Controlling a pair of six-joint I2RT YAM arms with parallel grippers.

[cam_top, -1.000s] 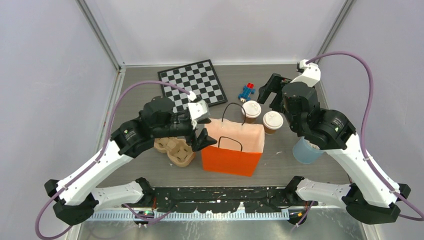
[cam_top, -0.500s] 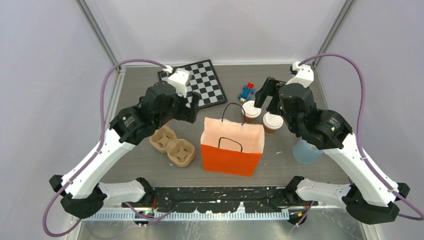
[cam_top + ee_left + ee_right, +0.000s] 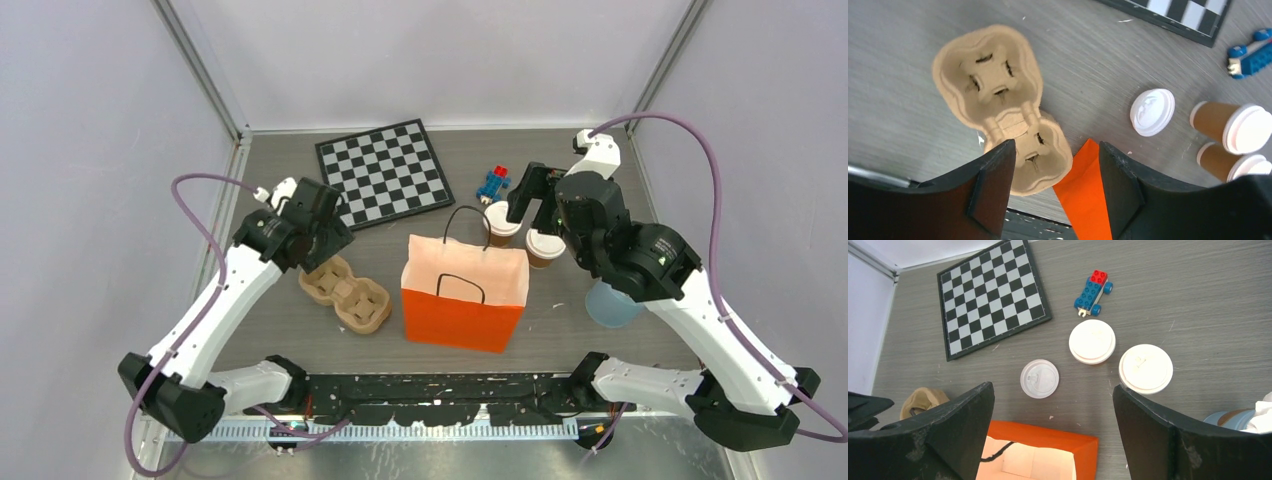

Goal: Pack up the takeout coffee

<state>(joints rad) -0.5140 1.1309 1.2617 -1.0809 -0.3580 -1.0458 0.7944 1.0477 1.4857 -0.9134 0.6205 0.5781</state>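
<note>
My left gripper (image 3: 1055,147) and right gripper (image 3: 1053,387) hang spread apart, empty; two coffee cups (image 3: 1092,341) (image 3: 1145,368) stand on the bench (image 3: 470,150) beyond the orange bag (image 3: 465,310), a loose lid (image 3: 1039,378) showing only from my wrists.

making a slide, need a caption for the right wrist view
Open right gripper hovers above two lidded coffee cups, a loose lid and the orange bag.

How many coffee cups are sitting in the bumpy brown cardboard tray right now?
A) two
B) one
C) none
C: the tray has only empty pockets, while one coffee cup and the second coffee cup stand on the table near the toy car.
</note>
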